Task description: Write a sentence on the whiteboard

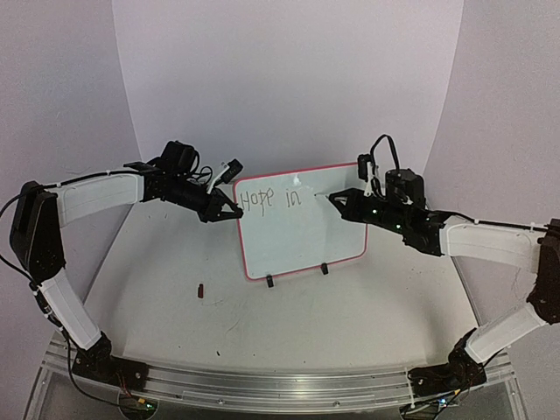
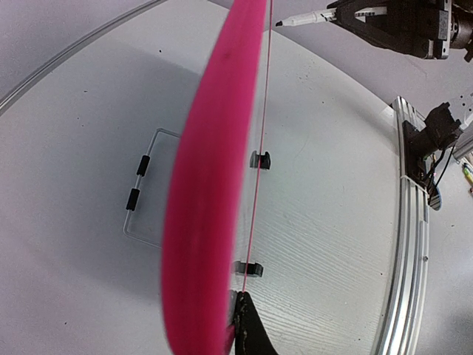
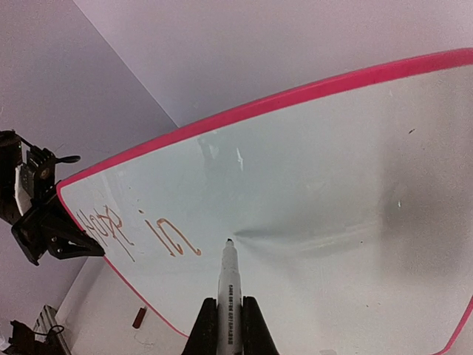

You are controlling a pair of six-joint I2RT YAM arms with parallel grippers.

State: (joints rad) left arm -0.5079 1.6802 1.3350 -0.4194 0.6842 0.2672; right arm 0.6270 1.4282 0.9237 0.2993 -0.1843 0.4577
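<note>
The whiteboard [image 1: 302, 229] stands upright on its two black feet at mid-table. The sentence [image 1: 271, 199] reads "Hope in" along its top left. My left gripper [image 1: 229, 211] is shut on the board's upper left edge. In the left wrist view the pink rim [image 2: 211, 192] fills the centre beside my gripper [image 2: 235, 329]. My right gripper [image 1: 348, 204] is shut on a white marker [image 3: 230, 285]. The marker's tip is at or just off the board [image 3: 340, 177], right of "in" [image 3: 171, 238]. I cannot tell if it touches.
A small dark red cap [image 1: 202, 290] lies on the table left of the board, and also shows in the right wrist view [image 3: 138, 318]. An aluminium rail [image 1: 280, 381] runs along the near edge. A curved white backdrop encloses the table.
</note>
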